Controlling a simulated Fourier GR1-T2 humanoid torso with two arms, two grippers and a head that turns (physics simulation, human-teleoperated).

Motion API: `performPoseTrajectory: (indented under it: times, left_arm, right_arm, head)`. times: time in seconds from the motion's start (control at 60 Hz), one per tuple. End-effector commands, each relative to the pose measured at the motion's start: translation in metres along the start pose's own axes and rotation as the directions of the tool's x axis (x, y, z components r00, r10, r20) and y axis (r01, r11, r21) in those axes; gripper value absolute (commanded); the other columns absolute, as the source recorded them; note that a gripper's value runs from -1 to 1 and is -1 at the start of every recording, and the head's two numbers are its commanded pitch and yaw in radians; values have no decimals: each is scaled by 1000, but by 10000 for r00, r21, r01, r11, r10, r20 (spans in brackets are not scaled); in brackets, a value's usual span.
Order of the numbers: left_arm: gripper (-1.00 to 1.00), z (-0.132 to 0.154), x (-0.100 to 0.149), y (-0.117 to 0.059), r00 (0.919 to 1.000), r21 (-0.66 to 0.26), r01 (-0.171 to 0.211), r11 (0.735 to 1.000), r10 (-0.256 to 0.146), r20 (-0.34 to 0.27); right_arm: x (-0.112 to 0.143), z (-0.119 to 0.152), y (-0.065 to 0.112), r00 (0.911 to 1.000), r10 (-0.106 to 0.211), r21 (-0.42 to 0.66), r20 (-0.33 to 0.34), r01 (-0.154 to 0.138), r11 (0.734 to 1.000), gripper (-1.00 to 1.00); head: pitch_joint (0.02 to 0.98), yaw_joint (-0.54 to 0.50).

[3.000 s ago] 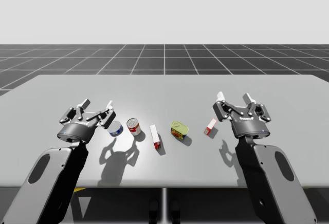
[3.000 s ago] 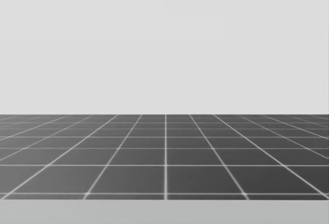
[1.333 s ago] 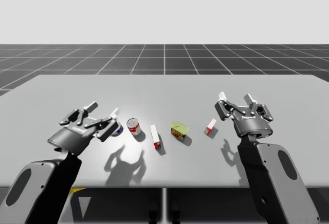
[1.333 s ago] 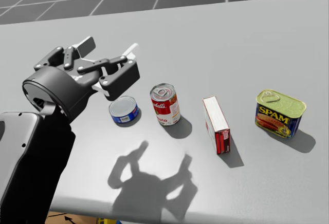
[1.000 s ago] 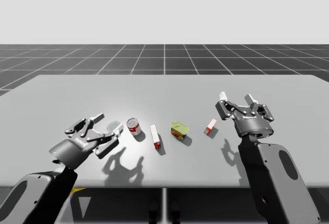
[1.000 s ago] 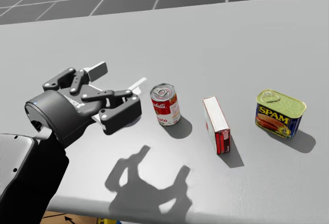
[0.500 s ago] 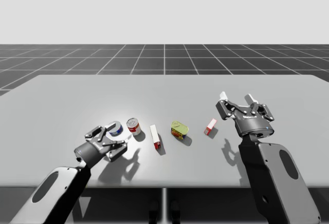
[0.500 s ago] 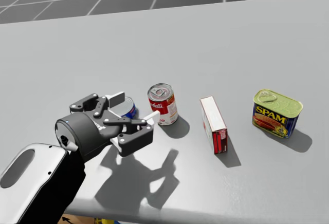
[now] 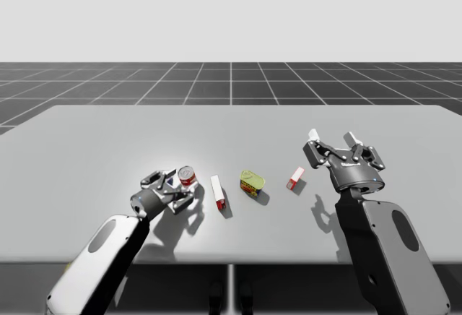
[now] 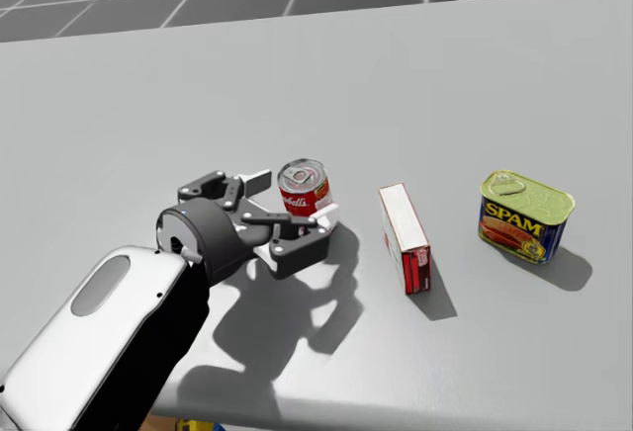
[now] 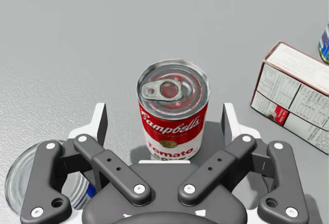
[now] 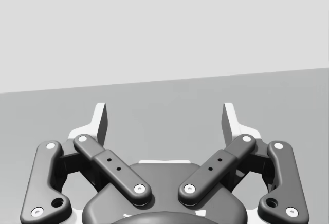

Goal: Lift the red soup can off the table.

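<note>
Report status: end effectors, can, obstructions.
Left end effector open around red soup can, not gripping. Can upright on table. Right end effector open, far off. Blue can beside one finger.

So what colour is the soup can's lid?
Shiny silver; the soup can shows it best in the left wrist view.

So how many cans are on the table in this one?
3. The red soup can stands between the open fingers of the left end effector; a short blue can sits beside that end effector, partly hidden; a yellow rectangular can stands beyond the box.
</note>
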Motion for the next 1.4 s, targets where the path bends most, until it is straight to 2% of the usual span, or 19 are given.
performPoseTrajectory:
  times: [0.017, 0.317, 0.333, 0.35, 0.383, 0.4, 0.417, 0.5, 0.867, 1.067, 1.183, 1.3, 1.4]
  left_arm:
    - [-1000, -12, -1, -1, 10000, 27, -47, 10000, 47, -52]
    - [-1000, -21, -6, -4, 9997, 50, 210, 9998, -209, -93]
    - [-626, -20, -7, -4, 9997, 86, 230, 9997, -230, -53]
    - [-100, -20, -7, -4, 9998, 55, 216, 9998, -216, -51]
    - [790, -20, -8, -5, 9997, 14, 239, 9997, -239, -52]
    - [931, -20, -8, -5, 9997, 1, 257, 9997, -257, -59]
    - [963, -20, -8, -5, 9996, -8, 260, 9997, -260, -63]
    - [954, -19, -9, -6, 9996, -115, 273, 9996, -274, -64]
    - [979, -17, -9, -10, 9992, -197, 364, 9991, -367, -133]
    - [971, -16, -8, -11, 9992, -185, 395, 9990, -396, -62]
    - [991, -13, -4, -16, 9982, 23, 592, 9982, -592, 84]
    - [1000, -4, 9, -26, 9934, 142, 1078, 9941, -1083, 373]
    - [999, 2, 18, -29, 9911, 140, 1218, 9925, -1224, 514]
  right_arm:
    - [0, 0, 0, 10000, 12, 7, 1, -12, 10000, -1000]
    - [0, -1, 0, 10000, -3, -5, 10, 3, 10000, -1000]
    - [0, -1, 0, 10000, -7, -9, 13, 7, 10000, -1000]
    - [0, -1, -1, 10000, -9, -8, 13, 9, 10000, -1000]
    - [0, -1, -1, 10000, -7, -10, 12, 7, 10000, -1000]
    - [0, -1, -1, 10000, -8, -10, 11, 8, 10000, -1000]
    - [0, -1, -1, 10000, -8, -7, 13, 8, 10000, -1000]
    - [0, -1, -1, 10000, -11, -17, 7, 11, 10000, -1000]
    - [1, 0, -2, 9999, 8, -113, 107, -7, 9999, -1000]
    - [0, 0, -3, 9999, 32, -87, 144, -30, 10000, -1000]
    - [0, 0, -3, 9998, 62, -73, 202, -60, 10000, -1000]
    - [-1, 0, -3, 9996, 103, -21, 244, -103, 9999, -1000]
    - [-1, -1, -3, 9997, 110, 17, 238, -111, 9999, -1000]
  head:
    - [802, 229]
    - [797, 224]
    - [794, 225]
    - [793, 225]
    - [788, 226]
    - [782, 227]
    - [774, 227]
    - [749, 228]
    - [487, 240]
    - [459, 242]
    - [458, 248]
    - [458, 251]
    - [459, 253]
